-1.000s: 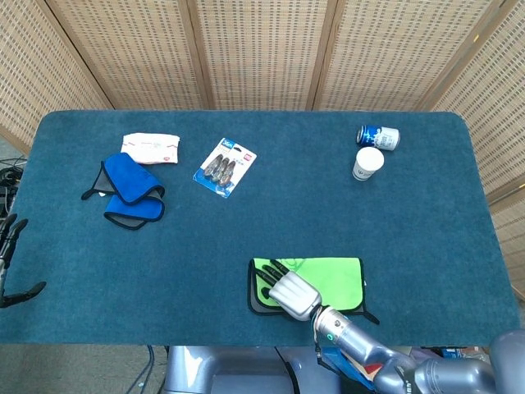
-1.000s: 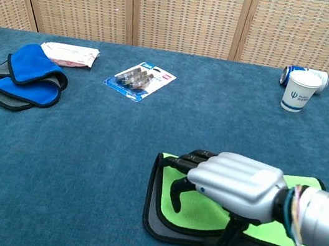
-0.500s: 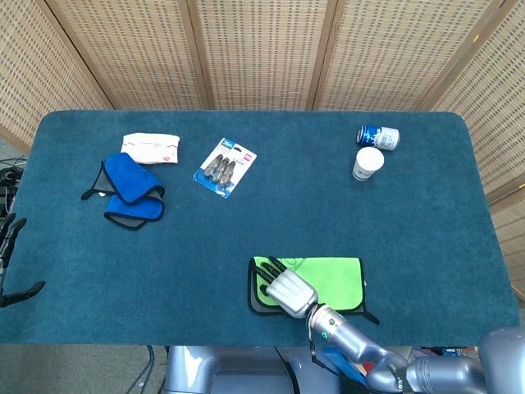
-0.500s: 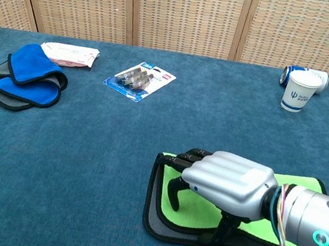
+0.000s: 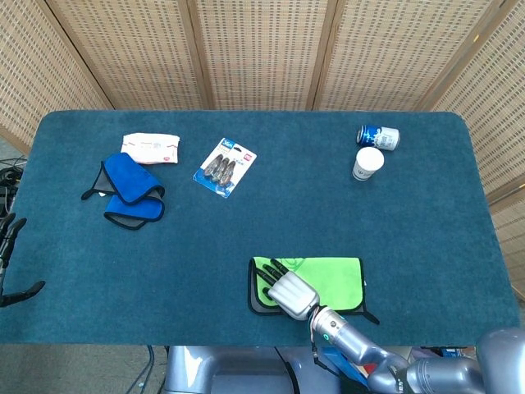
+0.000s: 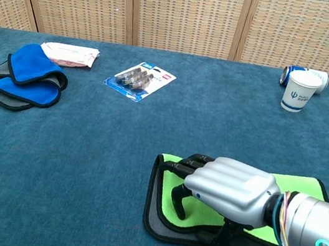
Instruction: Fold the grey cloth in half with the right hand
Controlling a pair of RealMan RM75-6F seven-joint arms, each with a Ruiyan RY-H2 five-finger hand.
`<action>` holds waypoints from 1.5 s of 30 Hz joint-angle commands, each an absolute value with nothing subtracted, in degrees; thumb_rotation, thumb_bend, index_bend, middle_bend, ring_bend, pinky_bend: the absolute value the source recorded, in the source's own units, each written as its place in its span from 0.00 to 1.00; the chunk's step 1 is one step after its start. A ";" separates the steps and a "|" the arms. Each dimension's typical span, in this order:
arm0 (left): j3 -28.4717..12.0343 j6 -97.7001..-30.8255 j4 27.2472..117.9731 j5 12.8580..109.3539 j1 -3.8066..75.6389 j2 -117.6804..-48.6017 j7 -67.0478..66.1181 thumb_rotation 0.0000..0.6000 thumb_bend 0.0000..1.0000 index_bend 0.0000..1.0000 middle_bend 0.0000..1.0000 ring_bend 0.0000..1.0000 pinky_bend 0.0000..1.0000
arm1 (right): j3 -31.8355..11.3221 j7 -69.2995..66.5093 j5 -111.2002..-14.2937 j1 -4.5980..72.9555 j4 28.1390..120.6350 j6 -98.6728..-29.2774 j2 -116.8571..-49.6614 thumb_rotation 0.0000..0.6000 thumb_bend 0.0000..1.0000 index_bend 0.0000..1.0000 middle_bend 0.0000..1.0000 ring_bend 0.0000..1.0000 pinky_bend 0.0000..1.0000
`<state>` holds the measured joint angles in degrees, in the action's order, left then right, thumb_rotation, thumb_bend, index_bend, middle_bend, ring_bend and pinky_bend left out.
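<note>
The grey cloth [image 5: 344,275] [image 6: 296,186] lies near the table's front edge, folded over with its bright green side up and a grey, black-edged layer showing along its left and front rim. My right hand [image 5: 291,294] [image 6: 230,186] rests on the cloth's left end, fingers spread and pointing left, nothing pinched between them. Its fingertips [image 6: 191,160] reach close to the cloth's left edge. My left hand [image 5: 8,263] hangs off the table's left side, fingers apart and empty.
A blue cloth [image 5: 127,190] [image 6: 26,81] and a white packet [image 5: 150,148] lie at the far left. A blister pack [image 5: 225,167] [image 6: 140,80] sits mid-table. A paper cup [image 5: 367,163] [image 6: 299,90] and a tipped can [image 5: 378,136] stand at the back right.
My right hand sank slightly at the cloth's left end. The cloth has hardly moved.
</note>
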<state>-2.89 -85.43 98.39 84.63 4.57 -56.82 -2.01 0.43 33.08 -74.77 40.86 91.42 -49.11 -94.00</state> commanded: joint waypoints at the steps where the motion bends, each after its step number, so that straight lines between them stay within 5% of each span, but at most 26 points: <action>1: -2.87 -85.41 98.38 84.65 4.59 -56.86 -2.11 1.00 0.08 0.00 0.00 0.00 0.00 | 0.58 32.59 -75.04 40.80 91.17 -49.25 -94.04 1.00 0.44 0.46 0.00 0.00 0.00; 45: -2.86 -85.31 98.49 84.55 4.61 -56.90 -2.39 1.00 0.08 0.00 0.00 0.00 0.00 | 1.31 27.62 -75.03 40.01 93.80 -49.58 -93.74 1.00 0.48 0.51 0.00 0.00 0.00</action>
<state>-2.87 -85.31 98.49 84.55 4.61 -56.90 -2.39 1.31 27.60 -75.04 40.01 93.80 -49.56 -93.73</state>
